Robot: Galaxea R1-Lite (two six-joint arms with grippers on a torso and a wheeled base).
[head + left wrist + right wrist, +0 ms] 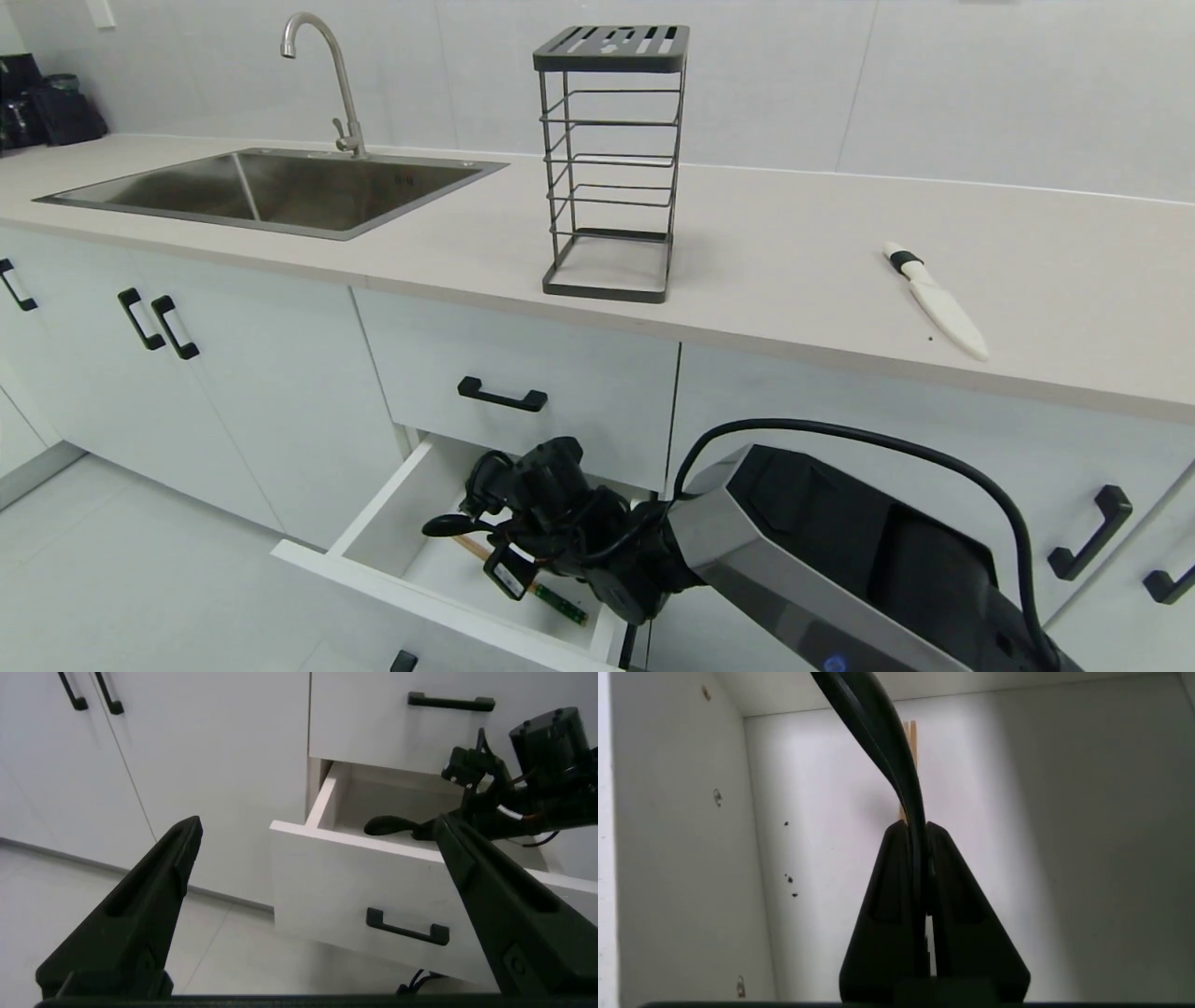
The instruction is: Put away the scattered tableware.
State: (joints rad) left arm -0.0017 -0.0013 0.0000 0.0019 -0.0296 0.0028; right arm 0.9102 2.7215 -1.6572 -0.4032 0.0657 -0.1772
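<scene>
From where I stand, the right tool [499, 539] is down inside the open drawer [378, 509] below the bench [794, 252]. It is clamped narrow on the handle of a black spoon [448, 525]. The wrist view shows both fingers [878, 924] pressed flat against the thin handle. The spoon's bowl juts out toward the drawer's left wall and hangs just above the floor of the drawer. I take that low, level hold to mean the spoon is about to be laid down rather than dropped.

A pair of chopsticks [551, 597] lies on the drawer floor near its front, so this drawer seems to be where the pieces are being gathered.

The left tool [318, 831] hangs out in front of the cabinets with its fingers spread wide and nothing in them, well clear of the drawer front. That looks like a sensible place to wait without crowding the other arm.

A white knife [936, 301] lies near the front edge of the bench toward its right end, not yet put away. The wire rack [611, 163] stands at mid-bench, and the sink [280, 187] is set in toward the left end.
</scene>
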